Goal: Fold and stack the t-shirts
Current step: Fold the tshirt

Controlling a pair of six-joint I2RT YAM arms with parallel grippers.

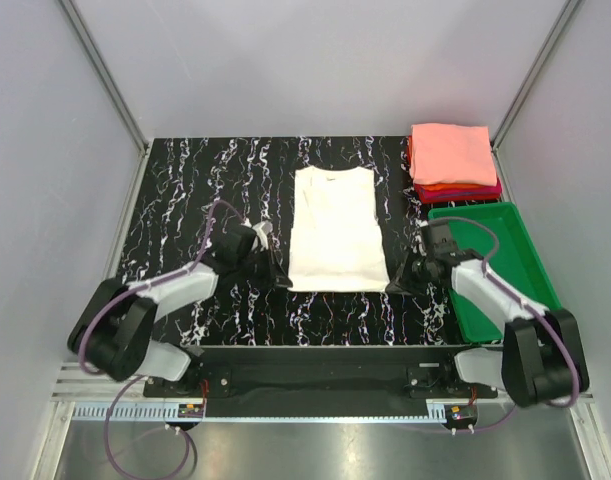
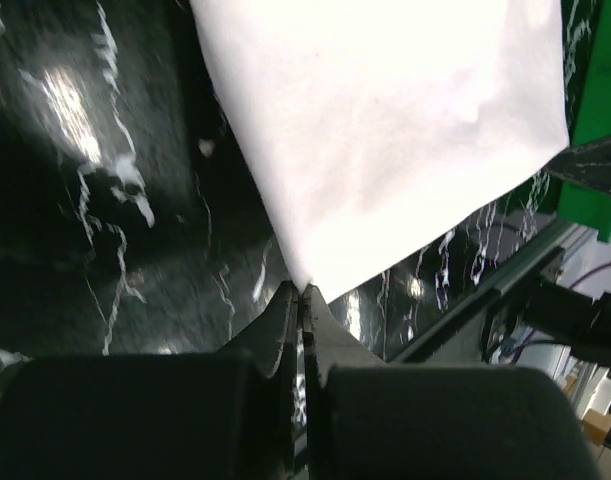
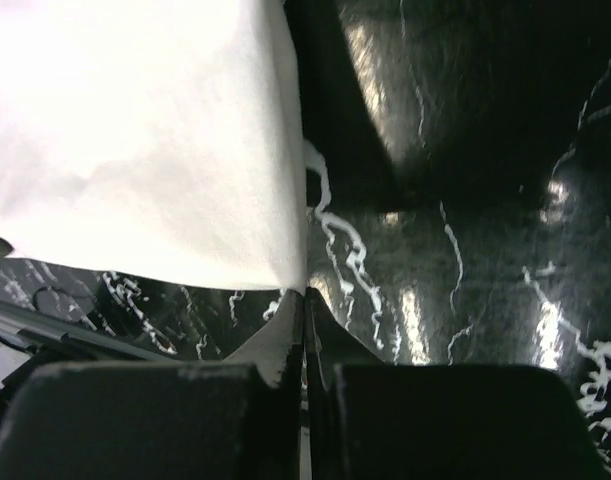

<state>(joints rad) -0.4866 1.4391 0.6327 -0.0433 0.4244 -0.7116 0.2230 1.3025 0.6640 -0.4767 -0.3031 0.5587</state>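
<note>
Left wrist: claw [image 2: 303, 291] tight on t-shirt [image 2: 385, 130]

No readable text, label, brand or number in any view. Cream-white t-shirt [image 1: 335, 228] on desk [image 1: 180, 185]: upturned face plain, no legible print. Small coloured tags [image 1: 192, 406] on front rail by arm bases: too small to read.

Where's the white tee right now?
In the top view, the white tee lies flat mid-table, left of the green tray, its near corners pinched by the left gripper and right gripper.
</note>
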